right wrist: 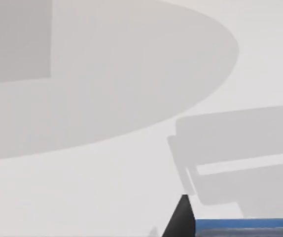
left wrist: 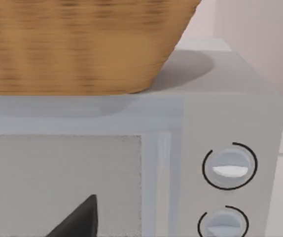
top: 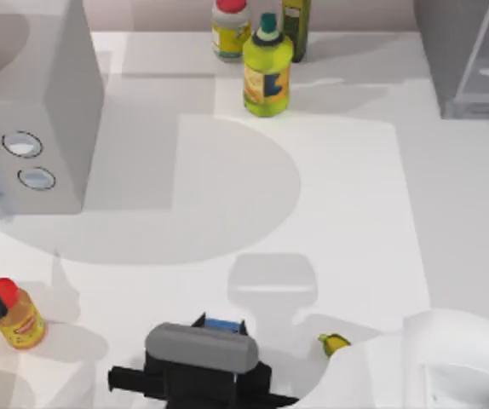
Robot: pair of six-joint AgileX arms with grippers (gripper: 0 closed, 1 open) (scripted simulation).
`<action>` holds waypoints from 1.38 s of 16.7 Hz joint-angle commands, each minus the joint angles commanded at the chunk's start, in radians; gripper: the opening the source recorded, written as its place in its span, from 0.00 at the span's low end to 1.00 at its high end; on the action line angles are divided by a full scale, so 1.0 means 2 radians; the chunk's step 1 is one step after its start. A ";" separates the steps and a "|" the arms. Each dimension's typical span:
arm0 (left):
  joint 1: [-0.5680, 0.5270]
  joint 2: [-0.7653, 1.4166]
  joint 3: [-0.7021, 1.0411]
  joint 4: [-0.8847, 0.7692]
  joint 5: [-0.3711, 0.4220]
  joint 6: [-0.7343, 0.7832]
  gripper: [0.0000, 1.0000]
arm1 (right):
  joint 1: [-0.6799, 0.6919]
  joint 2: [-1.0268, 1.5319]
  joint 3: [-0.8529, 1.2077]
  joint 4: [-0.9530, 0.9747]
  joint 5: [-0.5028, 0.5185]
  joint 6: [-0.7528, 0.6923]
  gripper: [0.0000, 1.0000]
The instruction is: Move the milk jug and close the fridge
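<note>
The right claw (top: 221,334) hangs over the small blue-topped milk jug (top: 224,325) at the white worktop's (top: 347,213) near edge, its finger spread impossible to tell, so the grasp is not yet certain; carrying it toward the dark grey fridge (top: 470,60) follows.

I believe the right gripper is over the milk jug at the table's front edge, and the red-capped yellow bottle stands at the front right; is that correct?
Not quite: the top view shows the red-capped yellow bottle at the front left, not the right. The right gripper is indeed over the milk jug at the front edge.
</note>
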 joint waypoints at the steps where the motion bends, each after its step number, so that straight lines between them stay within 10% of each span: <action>1: 0.000 0.000 0.000 0.000 0.000 0.000 1.00 | 0.000 0.000 0.000 0.000 0.000 0.000 0.02; 23: 0.000 0.000 0.000 0.000 0.000 0.000 1.00 | 0.002 -0.031 0.012 -0.044 0.000 -0.001 0.00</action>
